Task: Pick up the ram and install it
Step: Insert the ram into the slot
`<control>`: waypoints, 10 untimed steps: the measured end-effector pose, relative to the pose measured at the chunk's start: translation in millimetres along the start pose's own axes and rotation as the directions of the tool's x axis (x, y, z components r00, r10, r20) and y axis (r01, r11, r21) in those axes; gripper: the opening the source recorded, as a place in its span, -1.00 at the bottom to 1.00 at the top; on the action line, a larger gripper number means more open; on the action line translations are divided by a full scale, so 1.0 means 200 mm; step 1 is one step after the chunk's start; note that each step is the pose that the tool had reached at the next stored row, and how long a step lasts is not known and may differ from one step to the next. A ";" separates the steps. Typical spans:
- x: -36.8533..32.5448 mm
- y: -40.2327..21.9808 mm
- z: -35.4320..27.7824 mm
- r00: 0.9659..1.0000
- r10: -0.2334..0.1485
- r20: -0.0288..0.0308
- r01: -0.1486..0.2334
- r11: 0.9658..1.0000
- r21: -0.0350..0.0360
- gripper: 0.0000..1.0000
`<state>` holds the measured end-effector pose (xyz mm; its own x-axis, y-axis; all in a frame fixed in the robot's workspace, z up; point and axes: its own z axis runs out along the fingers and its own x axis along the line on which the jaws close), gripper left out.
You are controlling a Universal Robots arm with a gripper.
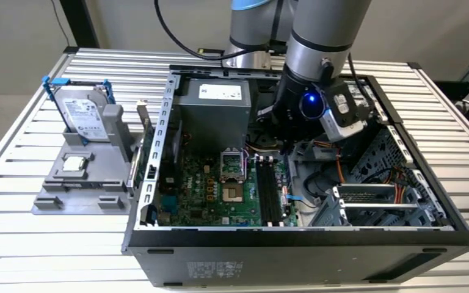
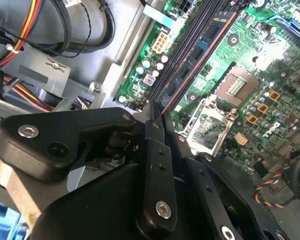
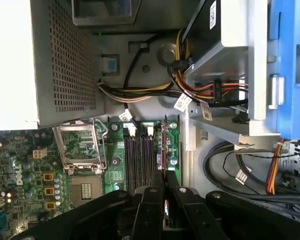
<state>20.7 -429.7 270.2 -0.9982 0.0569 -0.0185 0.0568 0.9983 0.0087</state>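
Plainly the gripper (image 3: 166, 194) is closed down to a narrow gap, its two black fingers (image 3: 152, 200) pinching the ram (image 3: 164, 147) by its flat faces near one end; in the second wrist view the gripper (image 2: 157, 114) shows the same pinch, with the ram (image 2: 199, 63) running away from the fingertips as a thin red-edged line. I judge the stick light, stiff and thin, with smooth faces that could slide in a loose grip; it looks fragile at the chips and contact edge, so a hold across the faces near the upper edge suits it, with any push kept straight rather than twisting. The ram stands on edge in line with the outermost of the memory slots (image 3: 137, 160), on the side away from the CPU socket (image 3: 80, 150); whether its lower edge sits in the slot I cannot tell. Beyond lie the green motherboard (image 2: 270, 60), the cable bundle (image 3: 140, 92) and the power supply (image 3: 15, 60).
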 end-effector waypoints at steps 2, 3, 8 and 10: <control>0.000 0.000 0.018 1.000 0.000 0.000 0.000 1.000 0.000 -1.00; 0.001 0.000 0.027 1.000 0.000 0.000 0.000 1.000 0.000 -1.00; 0.006 -0.004 0.073 1.000 0.000 0.000 0.000 1.000 0.000 -1.00; 0.005 -0.020 0.089 1.000 -0.001 -0.001 0.001 1.000 0.000 -1.00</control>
<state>19.7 -433.5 252.3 -0.9983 0.0562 -0.0175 0.0560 0.9984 0.0083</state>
